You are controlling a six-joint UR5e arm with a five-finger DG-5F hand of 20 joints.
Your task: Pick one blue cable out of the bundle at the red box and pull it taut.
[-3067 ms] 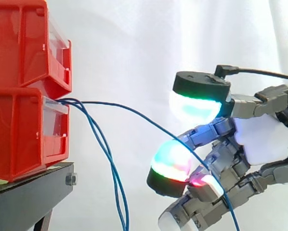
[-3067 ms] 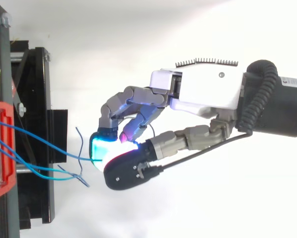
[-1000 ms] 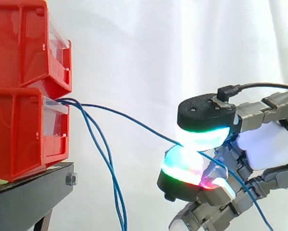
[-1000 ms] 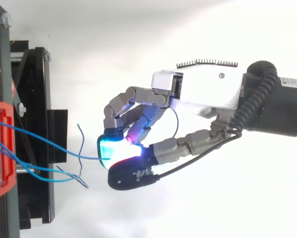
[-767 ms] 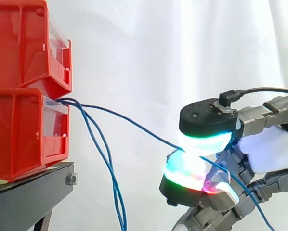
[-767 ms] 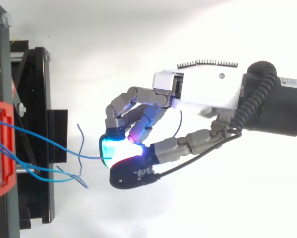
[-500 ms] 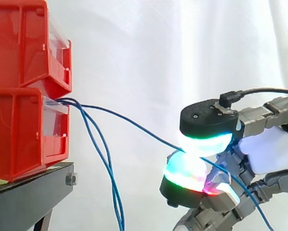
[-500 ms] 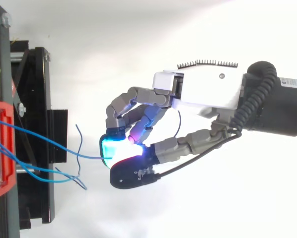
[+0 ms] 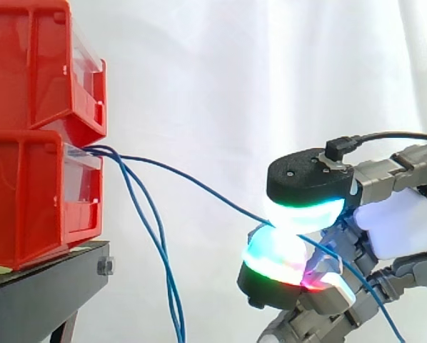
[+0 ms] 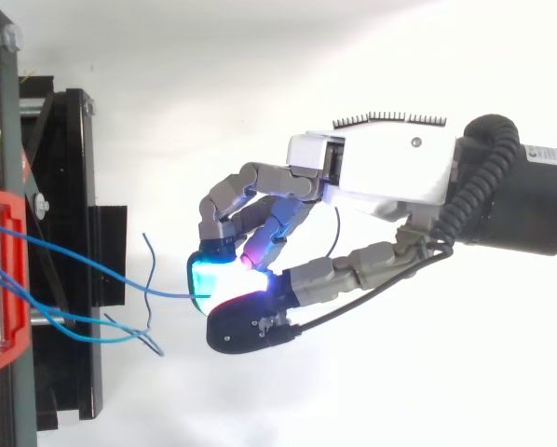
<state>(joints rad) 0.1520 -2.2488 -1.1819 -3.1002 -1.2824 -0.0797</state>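
Note:
Several thin blue cables come out of the lower red box (image 9: 35,200) at the left. One blue cable (image 9: 192,187) runs from the box down to the right and passes between two glowing pads of my hand (image 9: 392,221), which pinch it, and on beyond them. In the top view the same cable (image 10: 101,271) crosses from the red box (image 10: 1,279) to my hand (image 10: 390,177), whose fingers and thumb are curled together on it. It still sags slightly. The other blue cables (image 9: 160,264) hang down loosely below the box.
Two red boxes are stacked on a black stand (image 9: 49,293) at the left, the upper red box (image 9: 42,64) above the lower. A white curtain fills the background. Loose cable ends (image 10: 148,335) dangle near the stand.
Three seconds ago the thumb pad stood apart above the cable; since then it has come down onto the finger pad and pinched the cable. In the last half second nothing visibly moves.

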